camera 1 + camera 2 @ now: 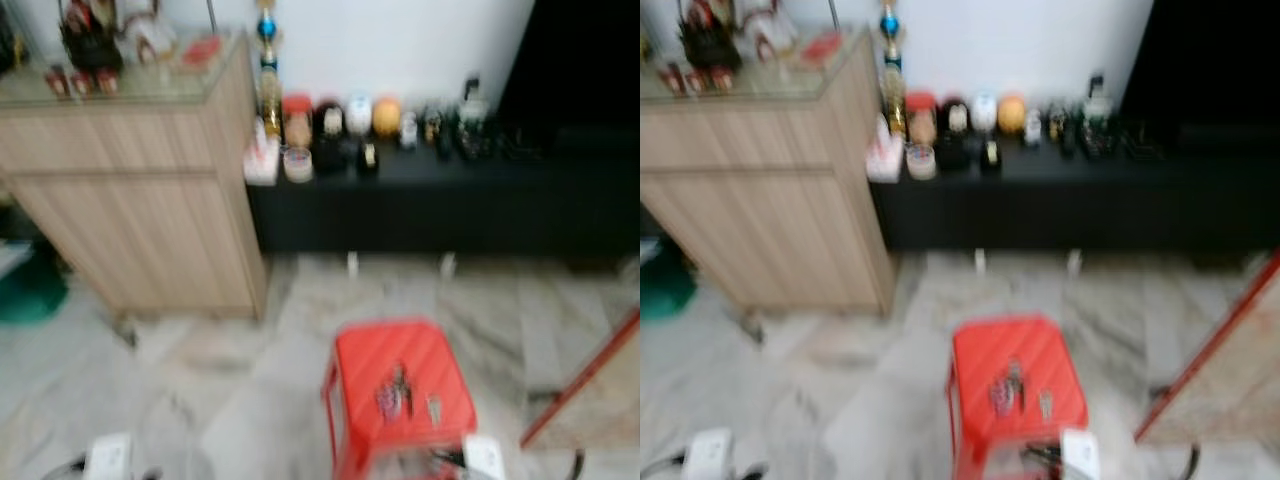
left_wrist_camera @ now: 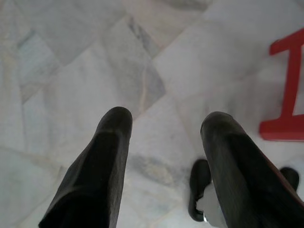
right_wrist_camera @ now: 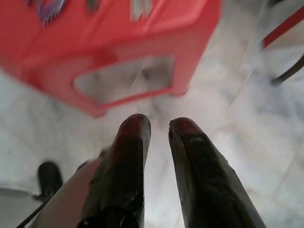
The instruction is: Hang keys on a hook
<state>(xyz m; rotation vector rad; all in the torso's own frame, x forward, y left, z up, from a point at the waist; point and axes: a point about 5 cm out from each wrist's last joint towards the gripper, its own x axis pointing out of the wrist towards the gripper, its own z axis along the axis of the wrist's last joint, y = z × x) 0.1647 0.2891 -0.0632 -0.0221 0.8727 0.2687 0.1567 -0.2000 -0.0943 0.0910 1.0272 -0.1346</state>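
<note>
- Head views blurred. A red plastic stool with a ribbed top (image 1: 400,385) stands on the pale marbled tile floor (image 1: 220,390), low in the frame.
- A bunch of metal keys (image 1: 395,395) lies on the stool's top, near its middle; a separate small key-like piece (image 1: 434,408) lies just beside the bunch, to the robot's right.
- Behind the stool, a light wooden cabinet with a glass top (image 1: 140,190) stands to the left, with small red and dark items on it, too blurred to identify.
- A long low black shelf unit (image 1: 440,205) runs along the white wall, carrying a row of small jars and ornaments (image 1: 350,130).
- Left pincer (image 2: 166,128): fingers apart, nothing between them, pointing down at bare floor; a red stool leg (image 2: 287,95) stands near it.
- Right pincer (image 3: 159,128): fingers a narrow gap apart, holding nothing, hanging over the floor just beside the stool's side opening.
- A thin red bar (image 1: 585,375) slants at the right edge.
</note>
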